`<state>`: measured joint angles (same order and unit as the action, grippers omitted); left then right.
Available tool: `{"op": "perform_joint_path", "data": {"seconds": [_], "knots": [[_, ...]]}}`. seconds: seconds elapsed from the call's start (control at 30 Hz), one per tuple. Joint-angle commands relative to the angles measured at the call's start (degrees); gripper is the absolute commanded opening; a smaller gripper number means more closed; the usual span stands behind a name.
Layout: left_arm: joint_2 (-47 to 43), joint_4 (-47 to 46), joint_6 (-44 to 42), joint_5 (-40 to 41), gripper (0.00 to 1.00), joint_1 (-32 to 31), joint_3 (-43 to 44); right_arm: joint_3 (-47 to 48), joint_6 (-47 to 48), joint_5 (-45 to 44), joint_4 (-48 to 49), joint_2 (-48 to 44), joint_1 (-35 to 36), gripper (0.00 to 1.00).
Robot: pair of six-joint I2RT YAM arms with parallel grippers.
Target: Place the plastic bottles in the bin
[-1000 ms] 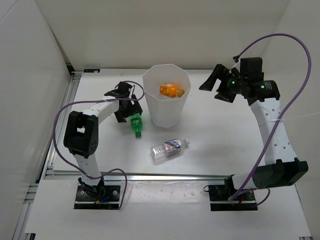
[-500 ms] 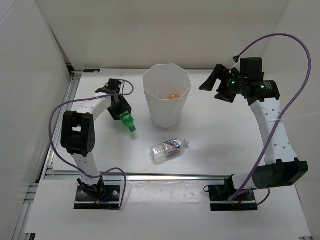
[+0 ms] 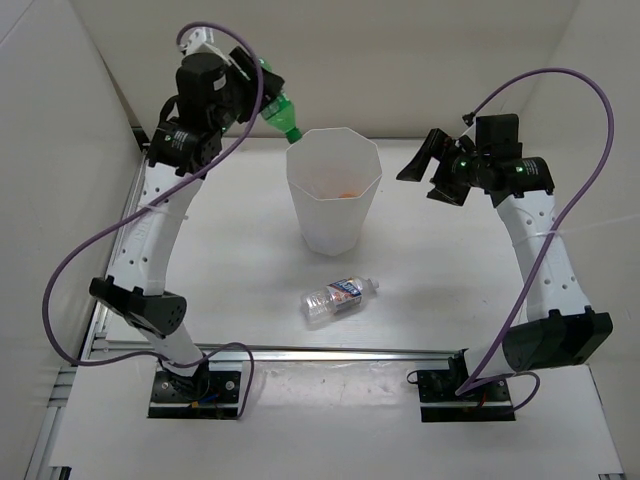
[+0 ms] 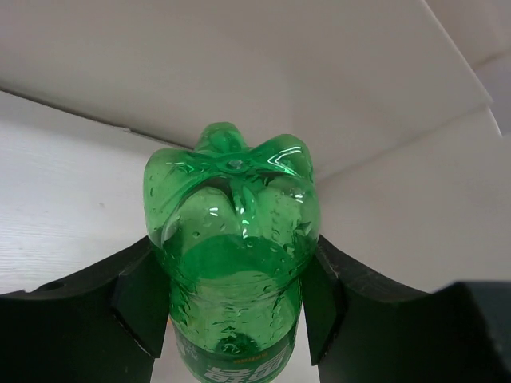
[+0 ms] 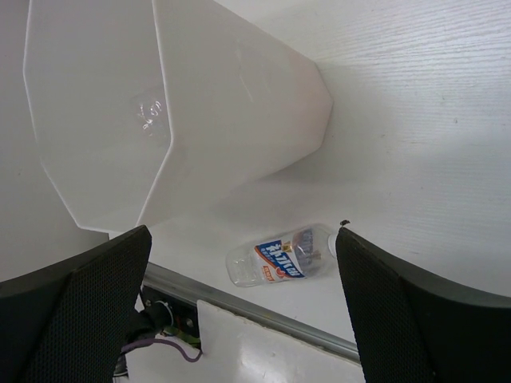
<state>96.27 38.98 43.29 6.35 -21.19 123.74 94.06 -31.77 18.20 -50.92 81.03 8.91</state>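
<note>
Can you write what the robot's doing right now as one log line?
left end effector: shut on green bottle, up near bin rim | right end effector: open, empty | clear bottle: on table

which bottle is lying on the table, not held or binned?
The clear plastic bottle with the blue label, on its side before the tall white bin. The green bottle is gripped aloft by the left pincer.

Bright, even, diffuse light fills every view. The bin (image 3: 333, 215) casts a soft shadow on the tabletop (image 3: 440, 290); small highlights glint on the green bottle (image 4: 235, 263).
</note>
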Motion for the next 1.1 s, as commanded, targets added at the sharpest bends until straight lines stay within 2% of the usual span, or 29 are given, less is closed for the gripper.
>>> {"op": "perform_joint_path", "data": {"seconds": [0.0, 0.17, 0.2, 0.23, 0.4, 0.43, 0.5, 0.53, 0.57, 0.6, 0.63, 0.7, 0.87, 1.07], "knots": [[6.3, 3.1, -1.7, -4.5, 0.45, -3.1, 2.2, 0.1, -0.4, 0.9, 1.5, 0.0, -0.2, 1.0], [11.4, 3.1, -4.2, -16.3, 0.61, -6.5, 5.1, -2.0, -0.9, -0.3, 1.5, -1.8, -0.2, 1.0], [11.4, 4.3, -4.7, -15.3, 0.77, -7.0, 4.4, -2.0, -0.9, -0.3, 1.5, -2.3, -0.2, 1.0], [10.5, 5.6, -4.7, -13.5, 0.99, -7.0, 3.5, -2.9, -1.5, -1.0, 1.5, -2.3, -0.2, 1.0], [-0.3, 6.3, -11.5, -1.5, 1.0, -7.0, 0.5, -10.0, -6.4, -2.7, 3.7, -6.9, -0.2, 1.0], [-2.6, 6.3, -11.6, 4.5, 1.0, -7.0, -0.6, -11.9, -9.2, -2.7, 4.3, -7.6, -0.2, 1.0], [-10.2, 6.3, -11.6, 11.6, 1.0, -7.0, -6.6, -19.8, -14.3, 0.0, 6.9, -10.6, -0.2, 1.0], [-12.9, 6.3, -10.9, 18.1, 1.0, -7.0, -9.3, -24.2, -21.7, 1.1, 9.0, -12.2, -0.2, 1.0], [-15.5, 6.3, -10.9, 20.9, 1.0, -7.0, -12.1, -29.5, -25.4, 3.2, 12.0, -15.7, -0.2, 1.0], [-20.2, 6.3, -10.9, 23.2, 1.0, -7.0, -18.1, -39.7, -28.9, 7.2, 18.1, -17.2, -0.2, 1.0], [-22.4, 6.3, -10.9, 24.7, 1.0, -6.2, -21.2, -44.0, -32.0, 8.4, 20.1, -18.2, -0.2, 1.0], [-28.5, 8.1, -10.1, 25.4, 1.0, -3.9, -28.8, -51.8, -38.0, 9.7, 23.4, -18.9, -0.2, 1.0], [-36.5, 15.5, -6.0, 24.1, 1.0, -1.2, -37.4, -57.9, -43.3, 11.3, 25.9, -16.1, 2.5, 1.0], [-40.5, 22.4, -3.5, 21.4, 1.0, -0.1, -43.9, -56.2, -48.6, 11.9, 27.9, -8.4, 10.2, 1.0]]}}
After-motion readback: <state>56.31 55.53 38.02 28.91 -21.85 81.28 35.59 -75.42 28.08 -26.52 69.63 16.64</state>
